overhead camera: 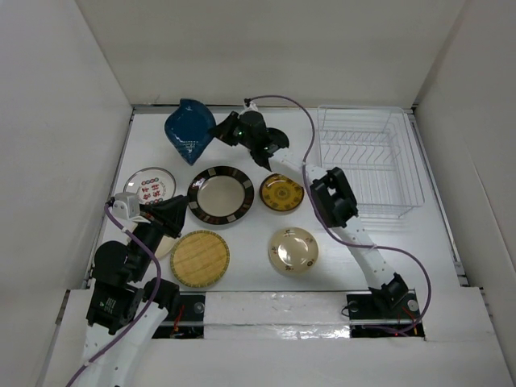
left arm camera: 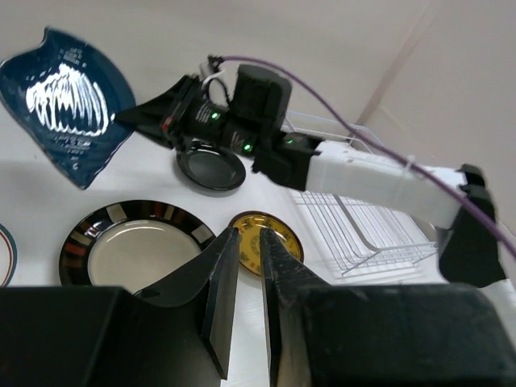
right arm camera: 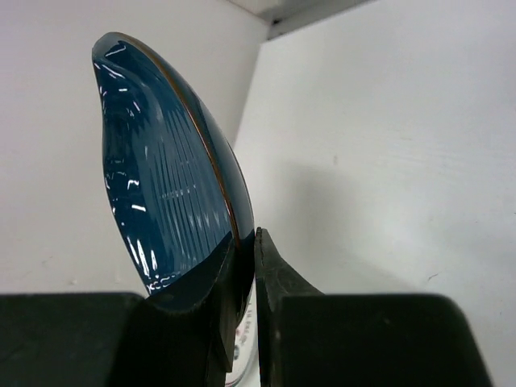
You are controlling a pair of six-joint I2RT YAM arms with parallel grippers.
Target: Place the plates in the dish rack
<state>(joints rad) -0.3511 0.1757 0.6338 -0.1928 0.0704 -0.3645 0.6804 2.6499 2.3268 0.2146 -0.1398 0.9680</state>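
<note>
My right gripper [overhead camera: 216, 133] is shut on the rim of the teal-blue plate [overhead camera: 189, 129] and holds it tilted up at the back left; in the right wrist view the plate [right arm camera: 169, 185] stands on edge between the fingertips [right arm camera: 246, 242]. My left gripper [overhead camera: 169, 216] is slightly open and empty at the left, its tips [left arm camera: 246, 234] over the table. The white wire dish rack [overhead camera: 371, 161] stands at the back right with no plates in it. On the table lie the striped-rim plate [overhead camera: 220, 194], yellow-patterned plate [overhead camera: 281, 192], cream plate [overhead camera: 293, 249], tan woven-look plate [overhead camera: 199, 258] and red-marked white plate [overhead camera: 149, 185].
A glossy black plate [left arm camera: 211, 167] lies under my right wrist, mostly hidden in the top view. A pale plate [overhead camera: 165, 244] shows partly under my left arm. White walls close in the table on the left, back and right.
</note>
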